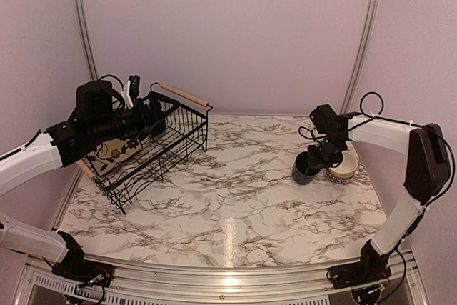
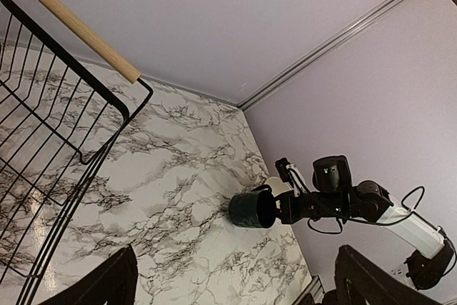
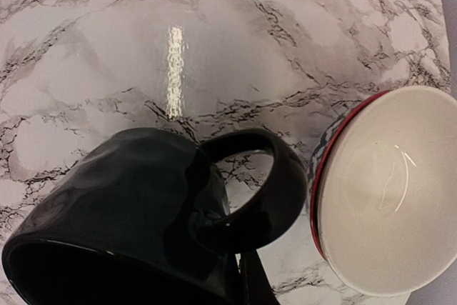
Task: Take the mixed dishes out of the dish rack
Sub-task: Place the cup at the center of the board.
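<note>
The black wire dish rack (image 1: 166, 149) stands at the table's left; its wooden handle also shows in the left wrist view (image 2: 78, 26). A square cream flowered plate (image 1: 113, 153) lies in it under the left arm. My left gripper (image 1: 158, 118) hovers over the rack, open and empty, its fingertips (image 2: 100, 285) spread wide. My right gripper (image 1: 319, 155) is shut on the rim of a dark blue-green mug (image 1: 305, 168) at the table's right, beside the handle (image 3: 278, 183). The mug (image 3: 121, 205) stands at or just above the tabletop. It also shows in the left wrist view (image 2: 253, 210).
A small bowl (image 1: 343, 165) with a cream inside and red rim (image 3: 389, 191) stands just right of the mug's handle. The table's right edge is close behind it. The walls meet at a metal strip (image 1: 360, 41) behind the table.
</note>
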`<state>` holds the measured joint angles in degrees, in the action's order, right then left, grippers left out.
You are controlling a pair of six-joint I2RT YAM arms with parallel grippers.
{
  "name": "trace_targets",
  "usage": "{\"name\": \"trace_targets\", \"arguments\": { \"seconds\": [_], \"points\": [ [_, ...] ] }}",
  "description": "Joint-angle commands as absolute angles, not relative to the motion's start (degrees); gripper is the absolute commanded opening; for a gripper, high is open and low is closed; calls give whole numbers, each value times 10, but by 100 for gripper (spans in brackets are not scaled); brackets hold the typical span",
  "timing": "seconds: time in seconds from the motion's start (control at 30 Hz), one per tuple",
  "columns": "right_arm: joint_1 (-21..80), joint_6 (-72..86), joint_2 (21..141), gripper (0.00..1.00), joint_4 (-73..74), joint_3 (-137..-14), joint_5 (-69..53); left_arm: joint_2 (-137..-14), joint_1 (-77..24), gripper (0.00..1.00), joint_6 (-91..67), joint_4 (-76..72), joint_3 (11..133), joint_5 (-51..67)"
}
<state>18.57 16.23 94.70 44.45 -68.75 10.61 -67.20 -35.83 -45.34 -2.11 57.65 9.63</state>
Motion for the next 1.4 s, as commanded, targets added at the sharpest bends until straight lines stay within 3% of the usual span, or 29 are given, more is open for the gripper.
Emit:
{"name": "trace_targets", "arguments": {
  "seconds": [0.0, 0.63, 1.37],
  "points": [
    [176, 163, 959, 0, 432, -729, 131, -657, -359, 99, -433, -1, 572, 82],
    [169, 154, 987, 1, 417, -735, 160, -663, -359, 99, -431, 10, 574, 85],
    [169, 144, 944, 41, 448, -754, 173, -661, -359, 99, -423, 20, 578, 84]
  ]
}}
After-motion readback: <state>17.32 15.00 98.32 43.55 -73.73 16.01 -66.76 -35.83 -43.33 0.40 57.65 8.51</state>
